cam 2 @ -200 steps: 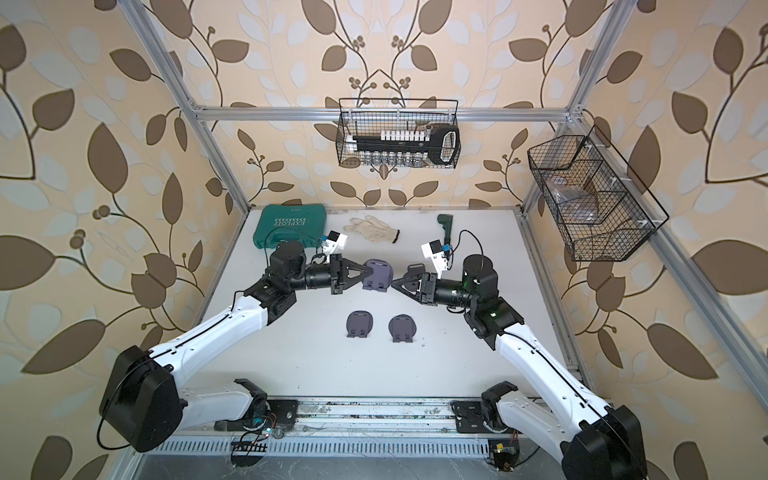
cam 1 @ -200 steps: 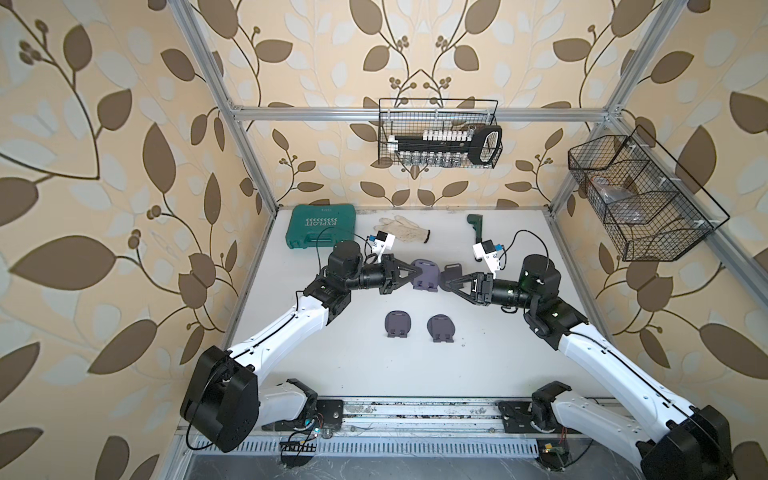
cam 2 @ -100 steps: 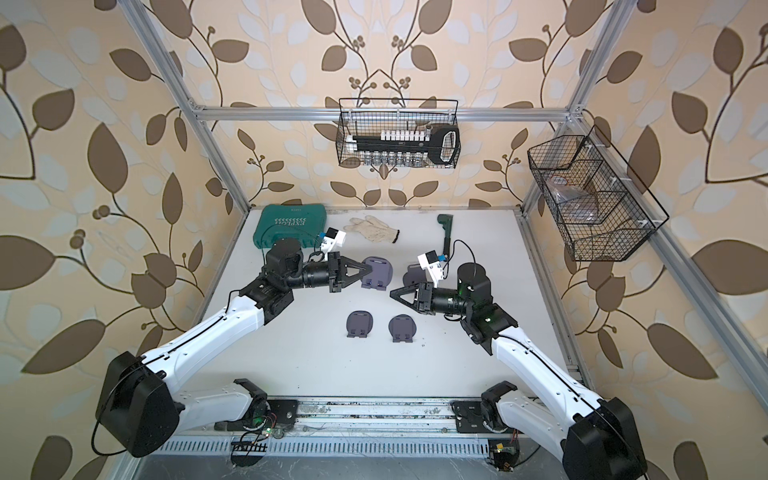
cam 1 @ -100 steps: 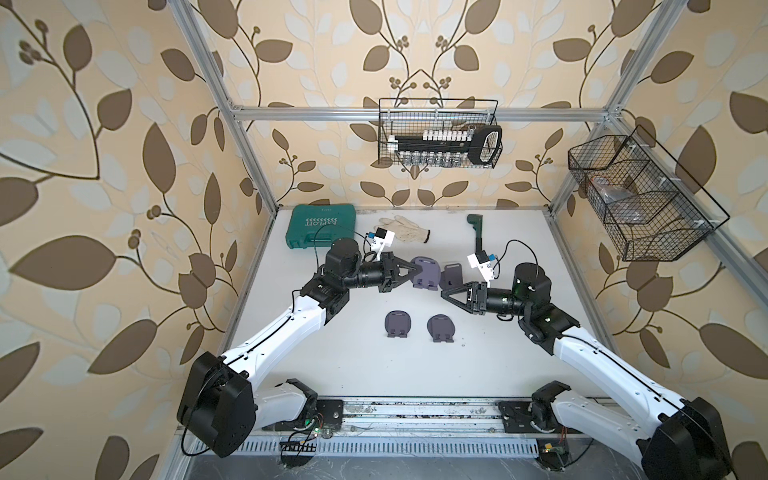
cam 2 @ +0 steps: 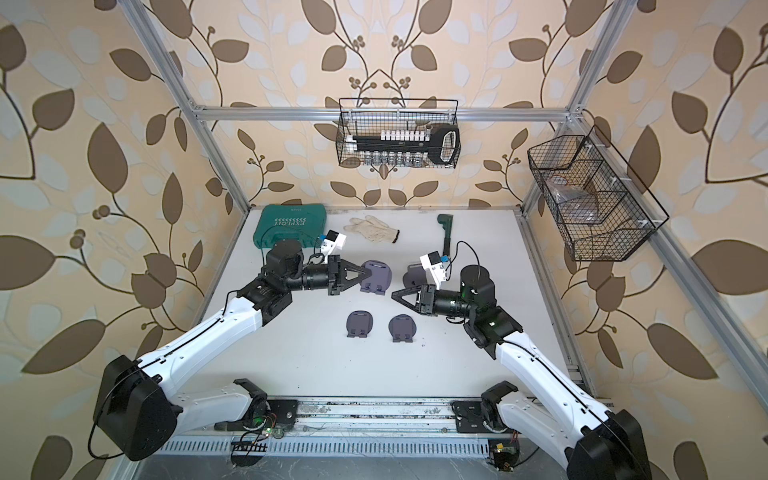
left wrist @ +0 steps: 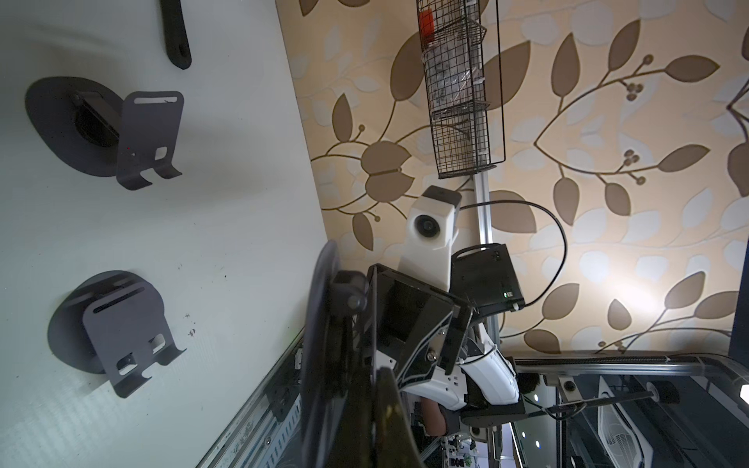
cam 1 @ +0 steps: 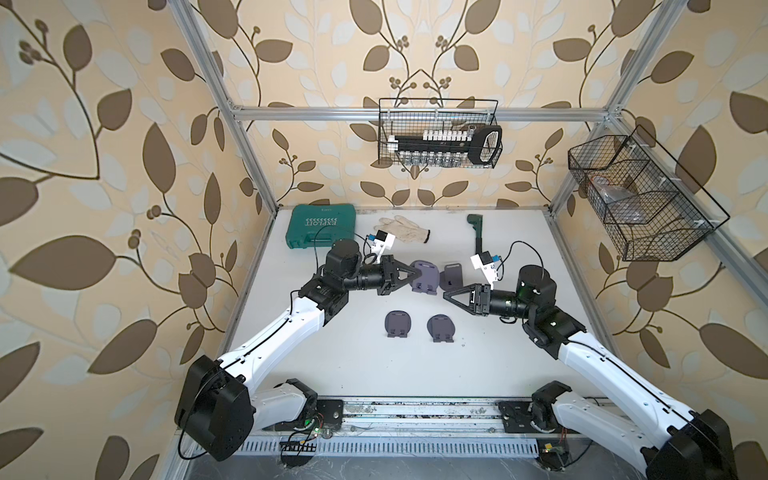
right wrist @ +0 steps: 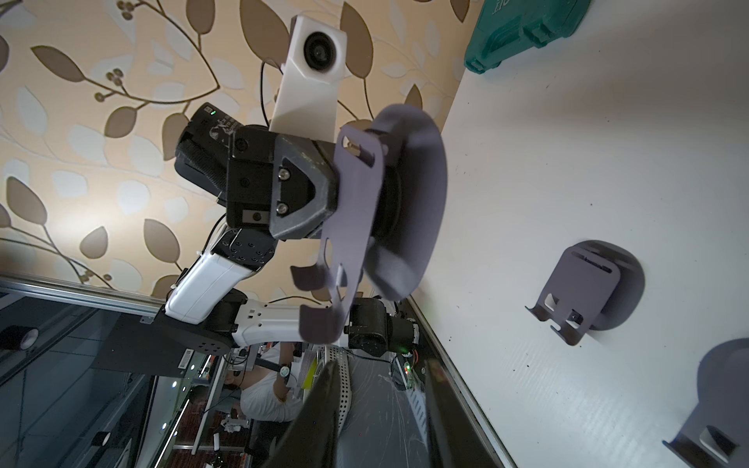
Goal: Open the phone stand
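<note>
— Where is the phone stand (cam 1: 426, 277)?

— Off the table (cam 1: 498, 365), in the air between our two arms. Our left pincer (cam 1: 412, 275) is clenched on its edge. In the right wrist view the pincer sits behind the hooked plate (right wrist: 356, 210), with the round base (right wrist: 421, 182) beyond. We cannot tell which layer we are pinching.

— And our right pincer (cam 1: 446, 296)?

— Released and empty. Its fingers (right wrist: 320, 409) stand apart with nothing between them. It hangs just beside the stand, not touching it.

— Which way does the stand lie from it?

— In both top views, toward our left arm and a little toward the back wall (cam 1: 332, 178). The plate's long axis seems to run front to back, with the hooks toward the front rail (cam 1: 415, 409), so it lies across the line of our right pincer.

— So our left only holds?

— We judge so. Our right is the free one and it is near. It would reach across and slightly back to catch the hooked end, then swing the plate away from the base.

— How open is it?

— We see a gap at the hook end, so partly open at most. Behind it an opened stand (cam 1: 453, 275) sits on the table. A folded stand (cam 1: 398, 325) and its neighbour (cam 1: 441, 328) lie flat nearer the rail
</note>
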You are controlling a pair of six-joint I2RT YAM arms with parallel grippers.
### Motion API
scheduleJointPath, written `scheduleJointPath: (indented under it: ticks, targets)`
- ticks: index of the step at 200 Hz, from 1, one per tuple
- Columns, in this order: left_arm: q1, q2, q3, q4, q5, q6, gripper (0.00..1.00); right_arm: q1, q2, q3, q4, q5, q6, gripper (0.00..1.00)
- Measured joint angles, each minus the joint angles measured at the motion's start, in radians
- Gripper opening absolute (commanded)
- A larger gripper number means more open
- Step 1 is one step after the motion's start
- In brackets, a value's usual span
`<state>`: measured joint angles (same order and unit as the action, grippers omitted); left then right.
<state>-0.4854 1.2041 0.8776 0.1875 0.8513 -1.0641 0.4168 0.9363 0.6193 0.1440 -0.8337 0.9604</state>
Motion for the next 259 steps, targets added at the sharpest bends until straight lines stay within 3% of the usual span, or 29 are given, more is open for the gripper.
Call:
scheduleJointPath:
  ticks: [170, 236, 259]
  targets:
    - [-0.018, 0.000, 0.002, 0.009, 0.004, 0.010, 0.00, 0.022, 0.089, 0.002, 0.058, -0.001, 0.011, 0.32]
    - [-0.060, 0.010, 0.010, 0.032, 0.031, 0.010, 0.00, 0.021, 0.120, 0.056, 0.047, 0.002, 0.000, 0.27]
    - [-0.066, 0.010, 0.012, 0.039, 0.030, 0.011, 0.00, 0.022, 0.126, 0.072, 0.032, 0.003, -0.006, 0.21]
